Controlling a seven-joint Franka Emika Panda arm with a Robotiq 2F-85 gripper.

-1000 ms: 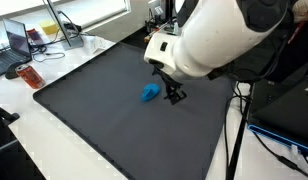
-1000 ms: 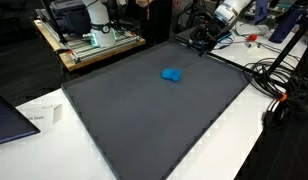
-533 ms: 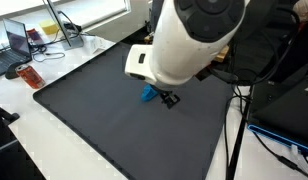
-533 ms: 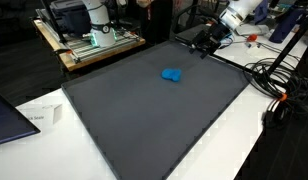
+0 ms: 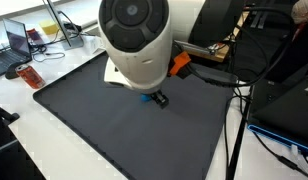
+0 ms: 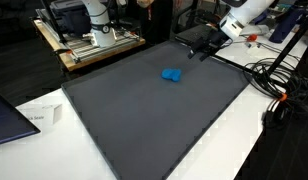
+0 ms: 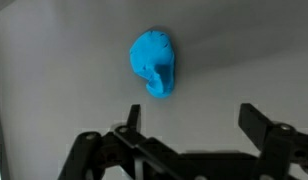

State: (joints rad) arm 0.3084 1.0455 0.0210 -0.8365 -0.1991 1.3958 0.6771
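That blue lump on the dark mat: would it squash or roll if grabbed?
Probably soft: the blue lump looks rounded and uneven, like foam or cloth. It likely won't roll, sitting low on the mat. Seemingly light, being small beside the open gripper.

Bright, even indoor light fills both exterior views, with no hard shadows. In an exterior view the white arm (image 5: 139, 40) looms near the lens, soft and glaring. In the wrist view the dark gripper (image 7: 189, 125) is blurred, and the blue object (image 7: 154, 63) casts a faint shadow.
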